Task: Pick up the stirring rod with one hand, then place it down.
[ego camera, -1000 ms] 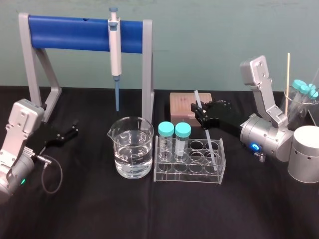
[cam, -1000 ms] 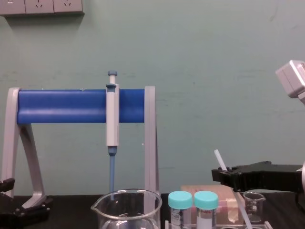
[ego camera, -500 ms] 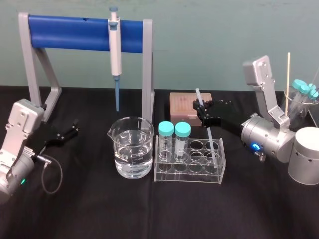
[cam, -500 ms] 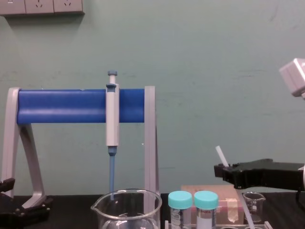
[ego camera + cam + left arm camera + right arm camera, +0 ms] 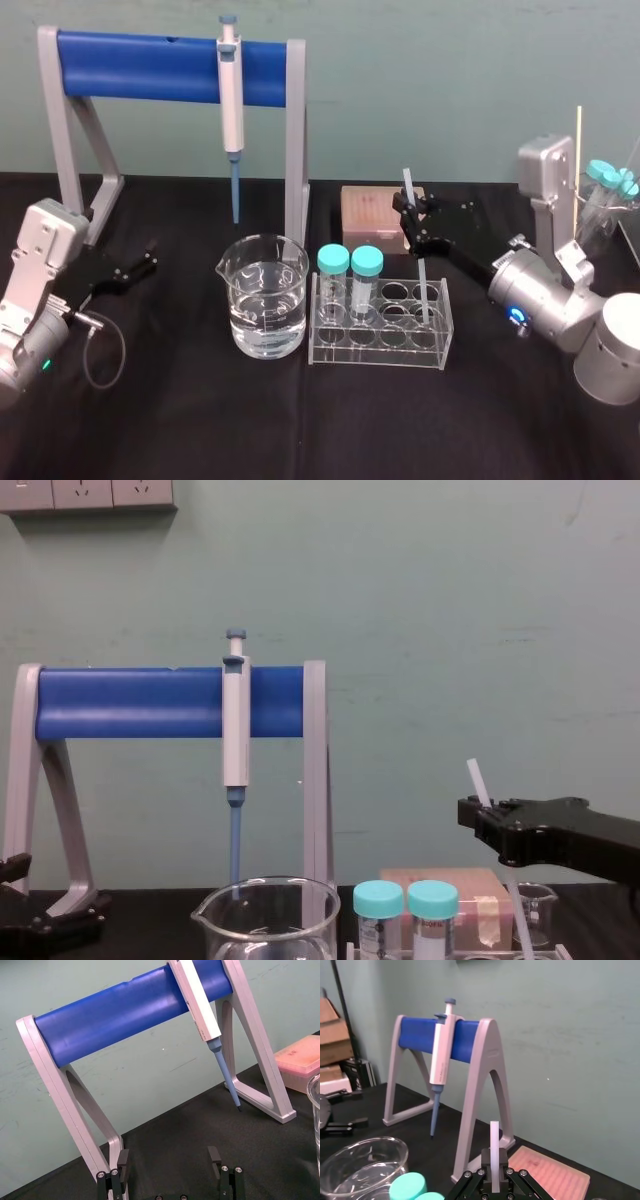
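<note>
The right gripper (image 5: 412, 222) has shifted to the right, and the stirring rod (image 5: 421, 283) it carries now stands closer to upright than it did a second ago. Its fingers (image 5: 485, 1174) are closed on the rod, pinching it a little below the top. A short white end sticks up above them, and the longer part hangs down beneath. Seen from the chest, the rod (image 5: 478, 780) leans slightly, its top towards the left, and passes through the gripper (image 5: 482, 820).

The rod's lower end dips into the right end of the clear rack (image 5: 380, 348); whether it touches the bottom cannot be told. Two teal-capped tubes (image 5: 350, 263) stand at the rack's left end. A pink box (image 5: 365, 208) lies just behind the gripper, on the far side.

Left of the rack stands a glass beaker (image 5: 263, 305) holding water. Behind it, a pipette (image 5: 231, 95) hangs from the blue bar of a grey stand (image 5: 296, 150).

The left gripper (image 5: 140, 265) sits low at the far left near the stand's leg, fingers (image 5: 214, 1156) spread apart and holding nothing, well away from the rod.
</note>
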Robot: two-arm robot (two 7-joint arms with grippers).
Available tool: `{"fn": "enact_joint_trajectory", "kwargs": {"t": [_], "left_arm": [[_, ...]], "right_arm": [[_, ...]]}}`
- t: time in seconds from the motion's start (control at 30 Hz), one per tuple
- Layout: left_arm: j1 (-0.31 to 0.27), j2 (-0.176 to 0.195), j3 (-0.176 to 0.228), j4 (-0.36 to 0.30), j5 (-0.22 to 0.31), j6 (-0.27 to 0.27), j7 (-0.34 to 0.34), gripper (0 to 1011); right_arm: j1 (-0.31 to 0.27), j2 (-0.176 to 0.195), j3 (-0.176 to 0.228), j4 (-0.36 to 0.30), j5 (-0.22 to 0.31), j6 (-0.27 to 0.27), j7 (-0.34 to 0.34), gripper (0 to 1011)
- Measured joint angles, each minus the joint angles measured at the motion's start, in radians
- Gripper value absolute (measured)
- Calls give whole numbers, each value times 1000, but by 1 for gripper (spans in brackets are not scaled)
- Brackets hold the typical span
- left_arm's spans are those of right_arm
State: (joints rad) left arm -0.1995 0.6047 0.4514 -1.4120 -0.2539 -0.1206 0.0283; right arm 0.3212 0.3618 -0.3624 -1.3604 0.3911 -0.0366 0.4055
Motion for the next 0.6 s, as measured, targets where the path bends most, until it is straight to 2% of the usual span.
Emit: {"fn": "enact_joint_trajectory", "kwargs": {"t": [0.17,0.43,0.6], "left_arm": [[0,0,0,0,0,0,0,1001],[0,0,0,0,0,0,0,1000],[0,0,0,0,0,0,0,1000]], "right_arm": [[-30,-3,13,-6,1,-46,19,72],[-49,-5,28,-18,-1,-70,26,72],[-54,-9,51,-43,4,-94,26,72]]}}
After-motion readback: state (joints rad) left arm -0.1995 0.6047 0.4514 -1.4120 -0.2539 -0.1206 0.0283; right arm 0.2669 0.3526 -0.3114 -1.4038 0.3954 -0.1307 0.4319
